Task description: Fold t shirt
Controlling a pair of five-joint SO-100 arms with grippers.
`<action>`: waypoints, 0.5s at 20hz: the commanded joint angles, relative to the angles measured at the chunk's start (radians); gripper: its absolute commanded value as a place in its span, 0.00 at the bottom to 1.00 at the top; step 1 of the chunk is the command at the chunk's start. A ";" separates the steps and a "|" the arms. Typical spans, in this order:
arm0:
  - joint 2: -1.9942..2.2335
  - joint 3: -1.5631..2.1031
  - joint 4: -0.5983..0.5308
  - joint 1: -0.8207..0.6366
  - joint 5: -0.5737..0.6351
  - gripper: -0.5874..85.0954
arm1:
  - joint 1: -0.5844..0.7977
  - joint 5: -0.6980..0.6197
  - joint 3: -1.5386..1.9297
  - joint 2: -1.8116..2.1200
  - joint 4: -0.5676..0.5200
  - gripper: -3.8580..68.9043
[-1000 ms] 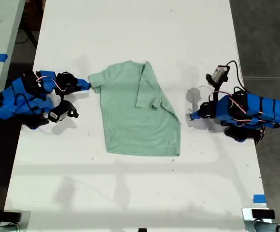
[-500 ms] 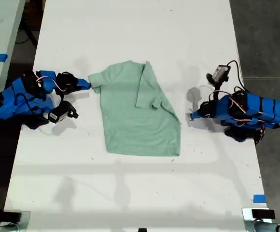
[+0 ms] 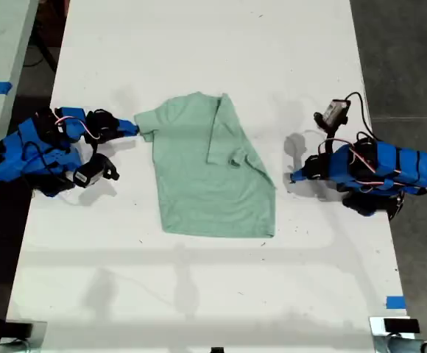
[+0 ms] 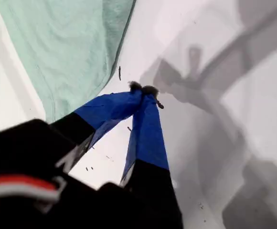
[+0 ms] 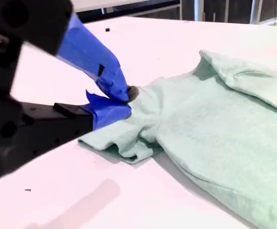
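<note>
A pale mint-green t shirt (image 3: 212, 168) lies mid-tabletop (image 3: 199, 294), one sleeve folded over its front, neck toward the tabletop's far edge and hem toward the near edge in the exterior view, its long axis running between those two edges. The second claw (image 5: 122, 102) has its blue tips pinched on the other sleeve (image 5: 129, 138); the cloth bunches there and hides how deep the tips bite. The first claw (image 4: 143, 90) sits on bare tabletop just beside the shirt's folded side, tips pressed together on nothing. Both wrist views are partly blocked by the black and blue claws. No logo or print shows on the shirt, and no writing can be read. Blue tape (image 3: 395, 302) marks the tabletop's edge at the exterior view's lower right.
</note>
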 commanded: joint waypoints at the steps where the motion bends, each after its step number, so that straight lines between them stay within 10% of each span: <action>1: 0.009 0.041 -0.014 0.014 0.012 0.00 | -0.002 -0.018 0.046 0.014 -0.018 0.03; 6: 0.009 0.041 -0.006 0.006 0.012 0.00 | 0.015 -0.110 0.046 0.014 -0.018 0.04; 10: 0.009 0.041 0.008 -0.003 0.006 0.00 | 0.012 -0.460 0.046 0.014 -0.018 0.04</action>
